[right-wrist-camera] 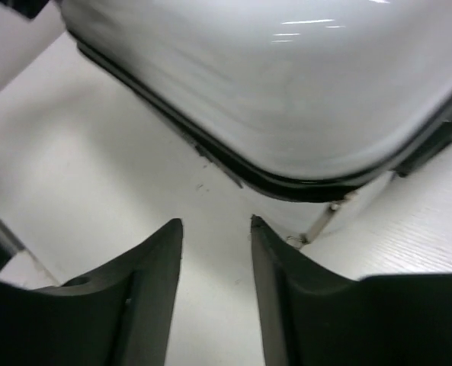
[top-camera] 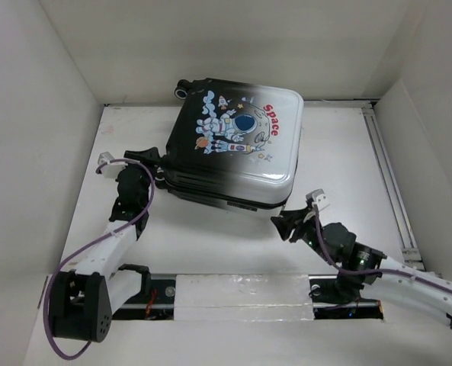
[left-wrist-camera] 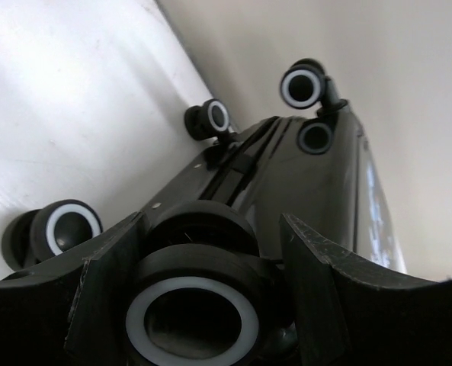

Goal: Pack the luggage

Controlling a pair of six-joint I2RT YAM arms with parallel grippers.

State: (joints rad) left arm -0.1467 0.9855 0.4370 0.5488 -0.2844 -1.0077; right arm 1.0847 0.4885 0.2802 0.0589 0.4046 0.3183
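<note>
On the tabletop (top-camera: 340, 152) the luggage (top-camera: 233, 145) lies closed toward the far middle, printed shell up. We judge that a pull from one corner could swing or skid the whole case, because the shell looks slick. Our left claw (top-camera: 152, 163) pinches a wheel (left-wrist-camera: 193, 313) at the near left corner, and a caster can turn and slip out. Our right claw (right-wrist-camera: 216, 225) stands spread and empty just beside the near right corner, steadying nothing.

Black-to-white luggage (top-camera: 233, 145), flat, astronaut print upward
</note>
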